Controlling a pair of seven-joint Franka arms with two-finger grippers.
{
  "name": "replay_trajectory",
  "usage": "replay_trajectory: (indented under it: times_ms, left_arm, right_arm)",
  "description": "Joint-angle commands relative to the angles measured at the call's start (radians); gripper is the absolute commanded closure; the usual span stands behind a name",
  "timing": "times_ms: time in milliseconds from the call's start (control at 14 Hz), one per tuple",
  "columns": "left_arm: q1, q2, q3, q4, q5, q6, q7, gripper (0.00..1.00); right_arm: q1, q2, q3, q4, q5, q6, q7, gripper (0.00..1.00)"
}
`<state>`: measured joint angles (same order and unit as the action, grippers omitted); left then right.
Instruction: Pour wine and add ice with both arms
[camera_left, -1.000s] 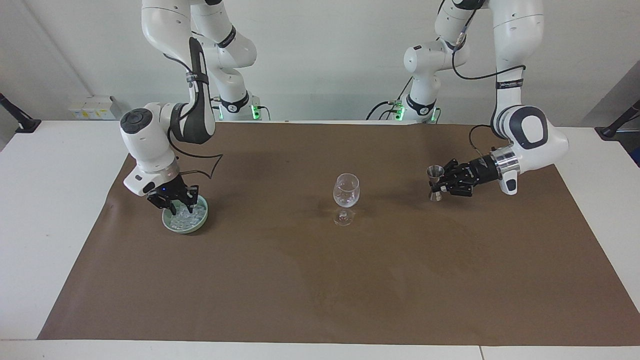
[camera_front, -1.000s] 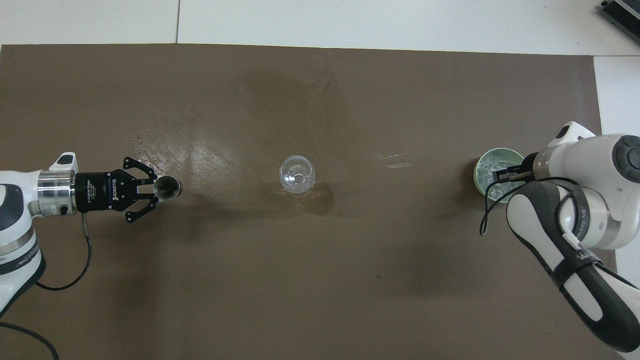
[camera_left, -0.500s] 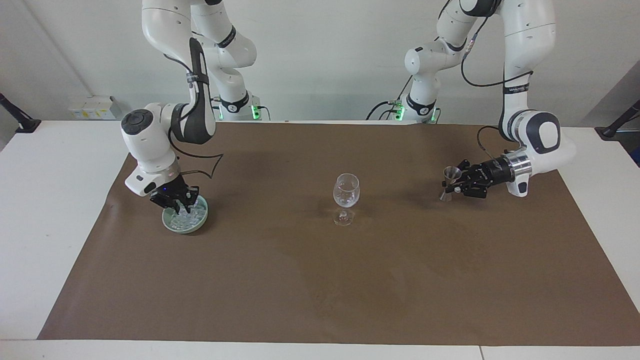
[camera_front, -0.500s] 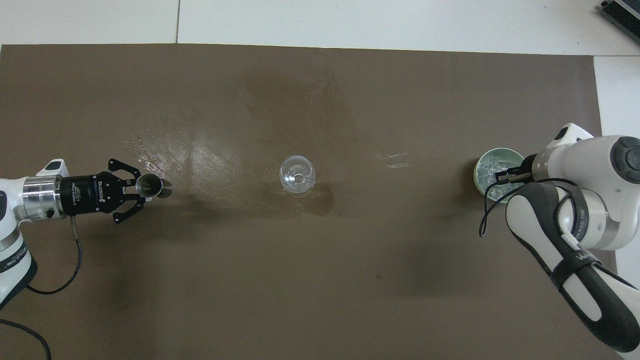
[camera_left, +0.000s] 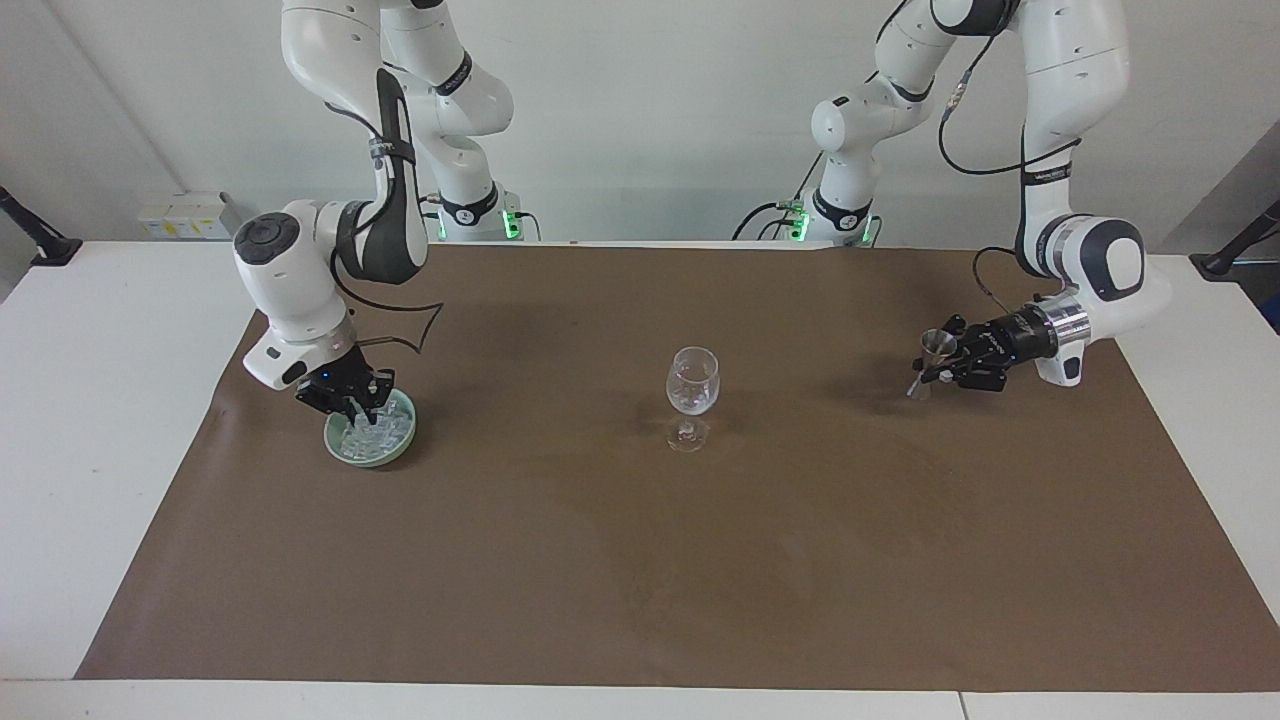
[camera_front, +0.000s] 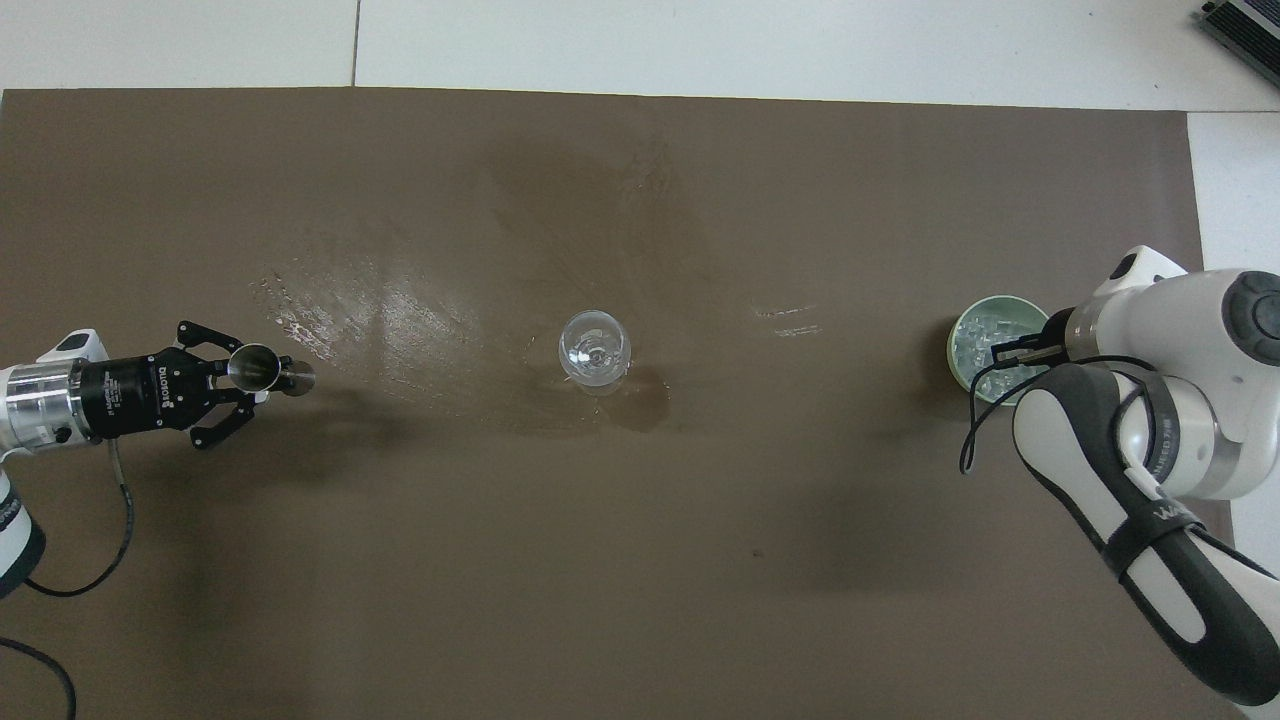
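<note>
the right gripper (camera_left: 362, 408) is down in the green bowl (camera_left: 400, 446) at the right arm's end of the brown mat (camera_left: 640, 560), its fingers drawn together among the ice (camera_left: 372, 435); whether a cube is caught between them cannot be made out. in the overhead view the arm covers part of the bowl (camera_front: 958, 335), and the ice (camera_front: 975, 338) shows as pale glassy lumps in the uncovered part. the left gripper (camera_left: 942, 363) is out at the left arm's end of the mat, pointing sideways toward the middle and clamped on a small metal jigger (camera_left: 932, 358), which tilts, its foot well above the mat. from above, the jigger (camera_front: 262, 368) shows its round mouth, with the left gripper (camera_front: 240, 385) just beside it. the wine glass (camera_left: 691, 395) stands upright in the middle of the mat, well apart from both grippers, between bowl and jigger. a shiny smeared patch marks the mat (camera_front: 640, 180) between the jigger and the glass (camera_front: 595, 350).
</note>
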<state>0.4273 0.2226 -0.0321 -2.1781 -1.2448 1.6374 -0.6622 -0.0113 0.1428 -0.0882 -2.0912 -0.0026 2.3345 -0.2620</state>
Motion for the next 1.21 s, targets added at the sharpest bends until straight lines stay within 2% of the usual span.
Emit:
replay_trajectory:
  times_ms: [0, 214, 500, 714, 929, 1071, 1143]
  left_arm:
    - [0.034, 0.0, -0.006, -0.043, -0.022, 0.034, 0.062, 1.0]
    - [0.034, -0.005, -0.008, -0.091, -0.028, 0.12, 0.118, 1.0]
    - [0.019, -0.005, -0.008, -0.098, -0.051, 0.156, 0.119, 1.0]
    - [-0.002, -0.005, -0.008, -0.129, -0.051, 0.215, 0.167, 1.0]
    - [-0.002, 0.001, -0.008, -0.135, -0.071, 0.216, 0.168, 1.0]
    - [0.013, 0.009, -0.009, -0.135, -0.099, 0.179, 0.168, 1.0]
    - [0.019, 0.036, -0.006, -0.137, -0.146, 0.123, 0.168, 1.0]
  right_arm:
    - [-0.003, -0.041, 0.018, 0.057, 0.0, -0.075, 0.065, 1.0]
    - [0.002, -0.071, 0.08, 0.134, 0.0, -0.145, 0.214, 1.0]
    - [0.002, -0.069, 0.215, 0.249, 0.0, -0.222, 0.462, 1.0]
    - [0.002, -0.065, 0.333, 0.299, 0.0, -0.218, 0.654, 1.0]
    - [0.004, -0.055, 0.467, 0.321, -0.004, -0.161, 0.896, 1.0]
    - [0.004, -0.046, 0.536, 0.321, 0.001, -0.094, 0.986, 1.0]
    - [0.004, -0.034, 0.57, 0.322, 0.001, -0.068, 1.03, 1.0]
